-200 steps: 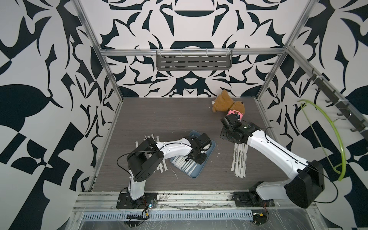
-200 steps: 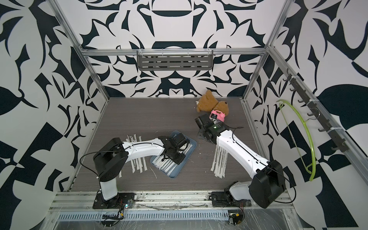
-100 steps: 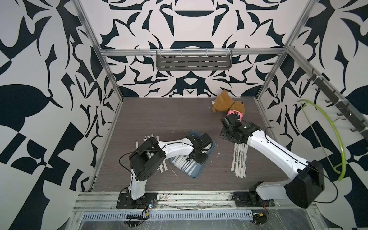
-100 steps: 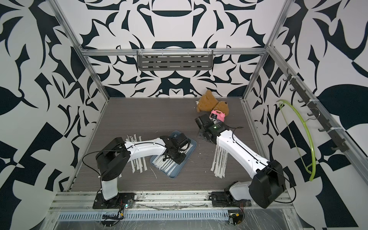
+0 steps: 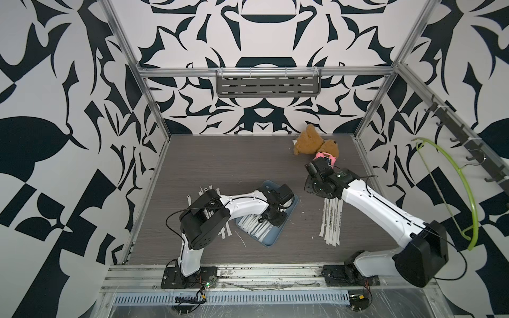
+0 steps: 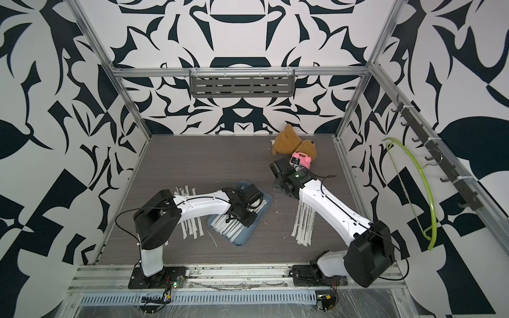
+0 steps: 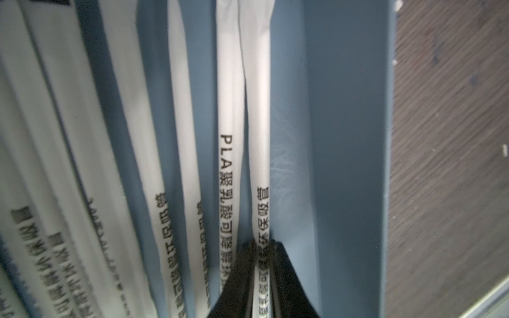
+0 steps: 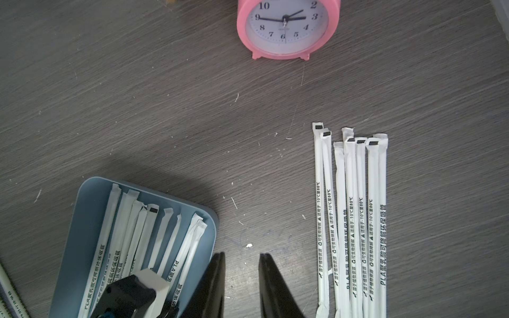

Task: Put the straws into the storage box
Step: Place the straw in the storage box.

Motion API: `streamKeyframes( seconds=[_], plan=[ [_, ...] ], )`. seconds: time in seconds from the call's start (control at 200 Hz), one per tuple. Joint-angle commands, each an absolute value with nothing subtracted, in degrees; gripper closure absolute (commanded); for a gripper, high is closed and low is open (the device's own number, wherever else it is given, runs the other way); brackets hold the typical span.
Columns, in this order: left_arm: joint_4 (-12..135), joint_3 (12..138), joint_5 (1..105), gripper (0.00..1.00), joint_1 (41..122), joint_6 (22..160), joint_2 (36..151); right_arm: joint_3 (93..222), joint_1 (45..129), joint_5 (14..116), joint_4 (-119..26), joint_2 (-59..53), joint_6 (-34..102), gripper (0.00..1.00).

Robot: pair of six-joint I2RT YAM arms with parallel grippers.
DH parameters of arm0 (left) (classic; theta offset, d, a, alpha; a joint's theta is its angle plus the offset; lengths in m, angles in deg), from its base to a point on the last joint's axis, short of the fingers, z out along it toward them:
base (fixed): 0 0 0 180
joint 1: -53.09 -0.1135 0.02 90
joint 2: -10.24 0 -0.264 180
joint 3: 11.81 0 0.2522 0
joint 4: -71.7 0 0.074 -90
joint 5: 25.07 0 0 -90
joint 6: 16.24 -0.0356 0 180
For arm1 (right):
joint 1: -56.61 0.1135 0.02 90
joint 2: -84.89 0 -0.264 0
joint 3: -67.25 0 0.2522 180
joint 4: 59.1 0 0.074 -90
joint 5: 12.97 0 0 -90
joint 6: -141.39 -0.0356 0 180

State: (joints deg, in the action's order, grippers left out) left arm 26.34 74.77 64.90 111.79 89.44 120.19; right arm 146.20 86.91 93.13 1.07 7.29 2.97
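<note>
Low in the box (image 5: 272,240), near the wall on the right arm's side: left gripper (image 7: 263,242). Between its fingers (image 7: 286,275), one of the straws (image 7: 257,137), flat on the box floor and just beside that wall. Fingers close against either side of it (hardly any gap to see); pinched or merely flanked, impossible to tell. Several more straws in the box, roughly parallel, slightly fanned.

Right gripper (image 8: 242,256) over bare table (image 8: 137,110), between the box and a second lot of straws (image 8: 352,220). Fingers apart, nothing between them, nothing held. Second lot: about eight, side by side on the table, partly under the right arm in both top views. Third lot (image 6: 192,225) on the table by the left arm, outside the box, partly hidden under that arm.

Farther back on the right: pink clock (image 8: 286,24), just beside a brown bear (image 5: 308,140). Small white scraps scattered on the table around the box.
</note>
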Motion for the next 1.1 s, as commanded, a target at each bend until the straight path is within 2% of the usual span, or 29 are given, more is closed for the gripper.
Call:
streamKeyframes(
  seconds=[0.0,0.19,0.405,0.56,0.69,0.75,0.915,1.095],
  plan=[
    [25.0,76.2,64.5,0.83,112.0,90.4,120.2,146.5,86.8,93.6,0.6,7.5,3.8,0.73],
    [24.4,76.7,65.0,0.81,112.0,90.5,119.2,144.7,85.7,92.5,0.7,8.0,5.0,0.73],
    [22.6,77.2,67.9,0.77,112.0,90.2,114.2,137.4,80.6,88.2,2.6,11.1,7.9,0.72],
    [22.1,75.7,74.2,0.62,111.8,89.9,108.4,132.5,76.9,84.2,4.8,13.1,11.0,0.73],
    [23.3,72.4,81.3,0.44,110.6,90.4,102.9,130.7,76.6,82.6,5.8,11.1,12.5,0.74],
    [24.6,70.3,83.0,0.39,108.9,91.1,99.8,130.5,76.6,82.4,5.4,10.0,12.6,0.75],
    [28.4,64.0,83.1,0.31,101.9,93.9,91.6,130.7,76.6,83.2,4.5,6.2,12.9,0.75],
    [29.9,59.5,81.4,0.28,96.1,95.5,86.8,130.6,76.6,83.9,2.7,2.8,13.7,0.74]
  ],
)
